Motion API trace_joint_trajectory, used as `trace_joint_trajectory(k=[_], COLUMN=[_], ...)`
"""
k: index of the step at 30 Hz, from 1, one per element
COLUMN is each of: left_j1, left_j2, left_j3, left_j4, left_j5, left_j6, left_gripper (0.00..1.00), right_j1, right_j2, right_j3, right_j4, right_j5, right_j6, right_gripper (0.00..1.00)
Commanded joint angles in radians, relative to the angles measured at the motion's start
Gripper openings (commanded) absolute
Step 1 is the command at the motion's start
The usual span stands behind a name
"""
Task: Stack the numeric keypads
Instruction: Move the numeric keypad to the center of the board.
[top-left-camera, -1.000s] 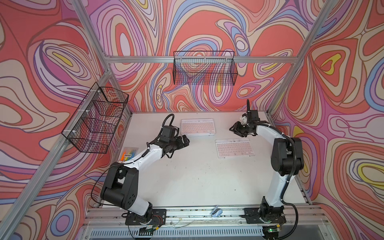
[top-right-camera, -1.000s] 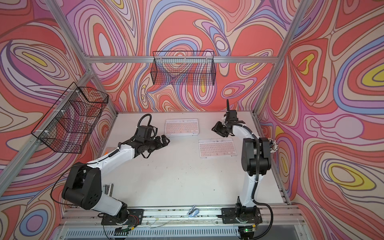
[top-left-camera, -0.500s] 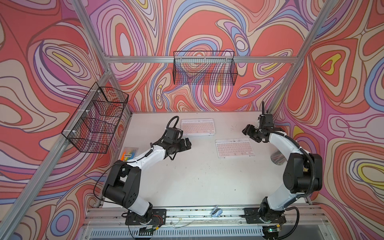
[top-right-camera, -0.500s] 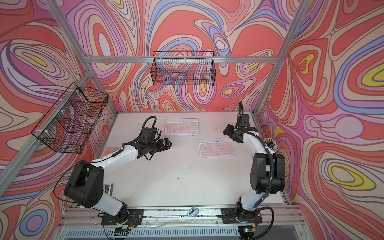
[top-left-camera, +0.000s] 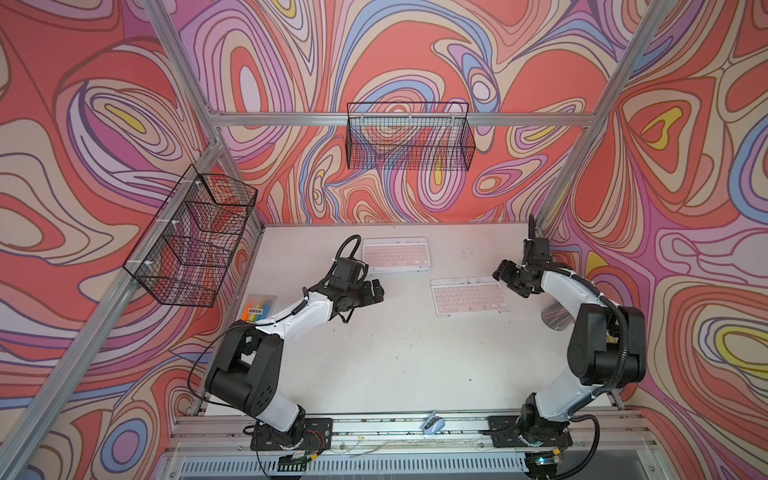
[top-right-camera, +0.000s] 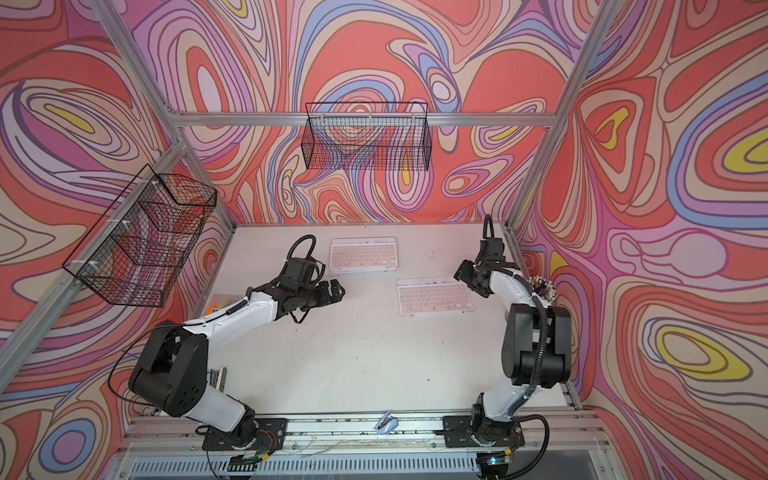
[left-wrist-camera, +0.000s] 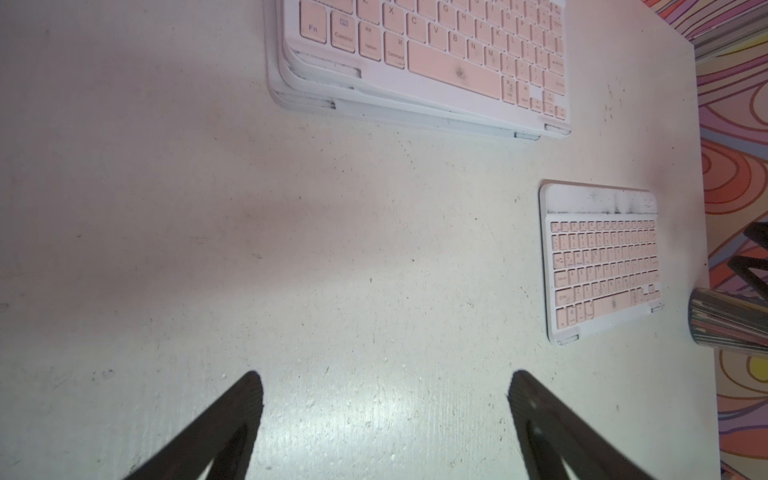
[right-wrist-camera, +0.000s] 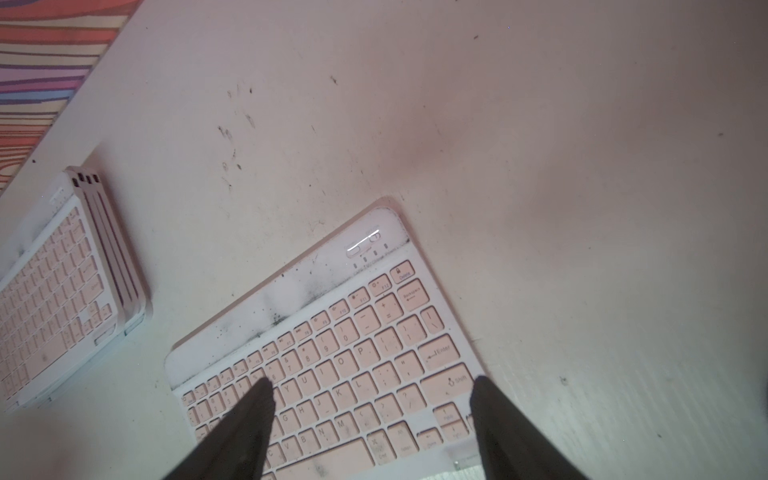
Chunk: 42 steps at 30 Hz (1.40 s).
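Lone pink keypad (top-left-camera: 469, 297) lies flat on the table (top-left-camera: 395, 353), long axis side to side, its right end under the right claw (top-left-camera: 510, 279), released and empty; the keypad stack (top-left-camera: 395, 254) sits farther back, nearer the left claw (top-left-camera: 376, 289), likewise released.

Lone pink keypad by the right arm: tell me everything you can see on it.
The lone pink keypad is a slim rounded rectangle with a white-looking plastic frame and pale pink keys. A blank strip above the top row carries small switches at one corner and dark smudges. It lies flat, keys up, on the white table, apart from the keypad stack and slightly skewed to it. The right gripper hovers open over one end; its fingers show no grip on it.
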<state>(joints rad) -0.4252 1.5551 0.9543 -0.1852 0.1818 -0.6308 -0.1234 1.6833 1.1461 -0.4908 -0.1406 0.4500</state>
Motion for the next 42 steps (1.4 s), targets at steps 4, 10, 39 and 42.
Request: trace_joint_trajectory(k=[4, 10, 39, 42], left_j1=[-0.009, -0.012, -0.020, -0.020], left_j2=[-0.032, -0.018, -0.021, -0.018], left_j3=[-0.036, -0.046, -0.074, -0.075], left_j4=[-0.008, 0.009, 0.029, 0.030], left_j5=[-0.018, -0.010, -0.024, -0.025], left_j6=[0.004, -0.005, 0.020, 0.023], left_gripper=[0.95, 0.95, 0.94, 0.95], right_j1=[-0.002, -0.003, 0.190, 0.270], right_j2=[0.054, 0.081, 0.291, 0.291], right_j3=[-0.042, -0.042, 0.117, 0.116], right_j4=[-0.012, -0.011, -0.092, -0.093], right_j5=[0.021, 0.042, -0.180, -0.174], right_j6=[0.013, 0.024, -0.058, -0.043], right_gripper=[0.77, 0.76, 0.72, 0.72])
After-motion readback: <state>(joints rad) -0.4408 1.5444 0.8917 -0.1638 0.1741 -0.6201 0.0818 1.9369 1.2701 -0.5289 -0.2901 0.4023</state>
